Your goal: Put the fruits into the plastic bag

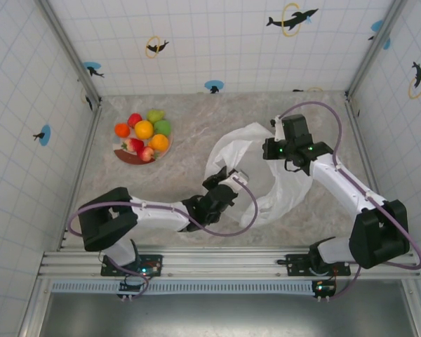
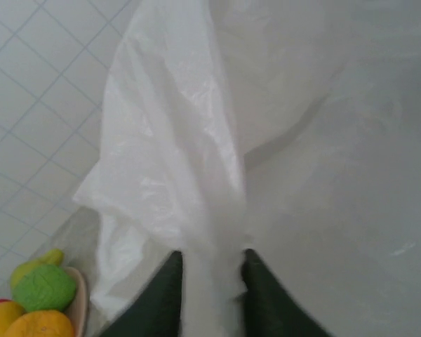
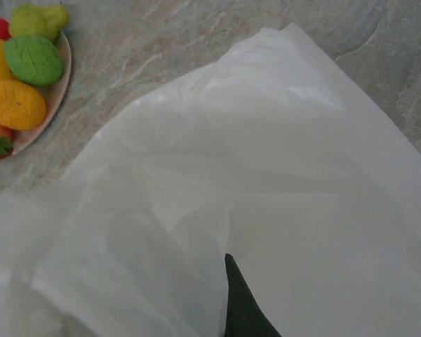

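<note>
Since people keep asking where the bag sits relative to the jaws: the plastic bag (image 1: 284, 189) lies crumpled on the desk (image 1: 196, 126) between the two arms, a bit right of the middle, and both sets of jaws are on it.

The left jaws are at the bag's near-left edge. In the left wrist view they're pinched in on a gathered strip of the film. The white plastic fills the narrow gap between the two dark fingers (image 2: 161, 298) and fans out ahead of them.

The right jaws are fully closed at the bag's far-right part. In the right wrist view one dark finger (image 3: 240, 309) pokes out in front of the film and the plastic covers the other, so a layer of bag runs between them.

The fruits (image 1: 144, 129) are all piled on the plate (image 1: 126, 159) at the far left of the desk, well apart from the bag and from both jaws.

Counts: one bag and one plate. From above I get eight fruits: two green, two orange, one yellow-orange and three red or reddish. The reddish ones at the near rim are small and hard to split, so it could be seven.
</note>
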Tool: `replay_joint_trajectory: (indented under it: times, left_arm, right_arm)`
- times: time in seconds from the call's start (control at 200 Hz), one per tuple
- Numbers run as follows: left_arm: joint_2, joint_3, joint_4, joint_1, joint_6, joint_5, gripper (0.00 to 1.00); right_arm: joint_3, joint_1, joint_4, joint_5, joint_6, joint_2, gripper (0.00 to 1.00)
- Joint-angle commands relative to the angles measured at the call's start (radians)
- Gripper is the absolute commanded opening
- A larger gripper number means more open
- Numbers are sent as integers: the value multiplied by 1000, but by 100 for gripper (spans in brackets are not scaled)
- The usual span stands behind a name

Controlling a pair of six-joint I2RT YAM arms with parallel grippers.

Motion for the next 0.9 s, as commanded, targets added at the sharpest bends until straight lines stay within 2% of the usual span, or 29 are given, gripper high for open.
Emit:
replay_joint_trajectory:
  times: [0.0,0.085,0.215,0.39,0.535,0.636,0.781,0.896]
  left_arm:
    - [-116,35,-52,33,-144,188,11]
    - [-201,32,-101,100,-298,356,0]
    - [-293,20,-122,223,-501,606,0]
    - [-274,21,-141,337,-683,768,0]
    - [-227,-16,-71,430,-854,954,0]
    - [-200,-9,-72,441,-874,1007,0]
    - [-165,19,-125,447,-877,1035,0]
    - [-153,15,-126,460,-891,1048,0]
  right_arm:
    - [60,14,-105,93,-155,-33,0]
    - [89,23,-149,196,-211,-43,0]
    - [114,33,-168,277,-260,-65,0]
    - [96,37,-131,245,-260,-75,0]
    - [49,54,-55,310,-215,-86,0]
    - [-3,91,28,401,-205,-111,0]
    - [-46,153,118,572,-269,-131,0]
    - [-74,157,167,591,-302,-135,0]
